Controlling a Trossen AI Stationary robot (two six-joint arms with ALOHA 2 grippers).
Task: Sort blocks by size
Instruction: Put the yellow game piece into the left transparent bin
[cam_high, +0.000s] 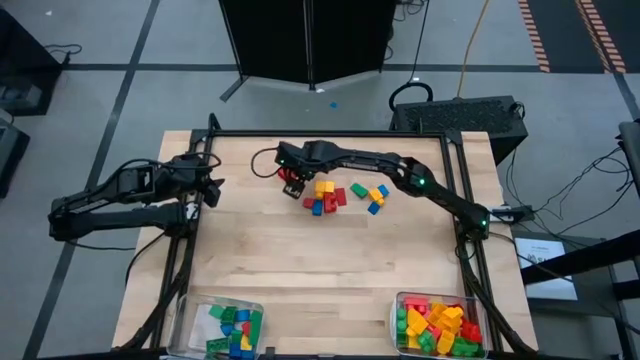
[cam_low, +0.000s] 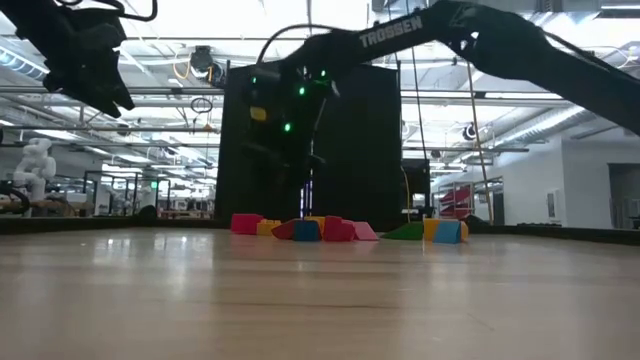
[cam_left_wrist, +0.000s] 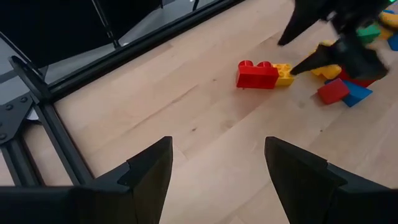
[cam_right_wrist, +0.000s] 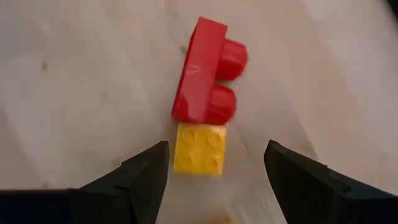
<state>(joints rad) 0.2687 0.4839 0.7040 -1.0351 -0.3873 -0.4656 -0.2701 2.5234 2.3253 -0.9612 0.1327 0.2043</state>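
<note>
A long red block (cam_right_wrist: 202, 74) lies on its side on the wooden table (cam_high: 300, 260), and a small yellow cube (cam_right_wrist: 199, 148) touches one of its ends. My right gripper (cam_right_wrist: 214, 155) hangs open above this pair (cam_high: 292, 190), one finger on either side of the yellow cube and clear of it. More blocks lie in a loose cluster (cam_high: 325, 197) just to the right, and a smaller group (cam_high: 370, 195) lies beyond that. My left gripper (cam_left_wrist: 217, 155) is open and holds nothing, raised over the table's far left (cam_high: 210, 188).
Two clear bins stand at the near edge. The left one (cam_high: 228, 325) holds mostly green and blue blocks, the right one (cam_high: 440, 325) mostly yellow, red and green. A black frame rail (cam_high: 330, 134) runs along the far edge. Bare wood lies between cluster and bins.
</note>
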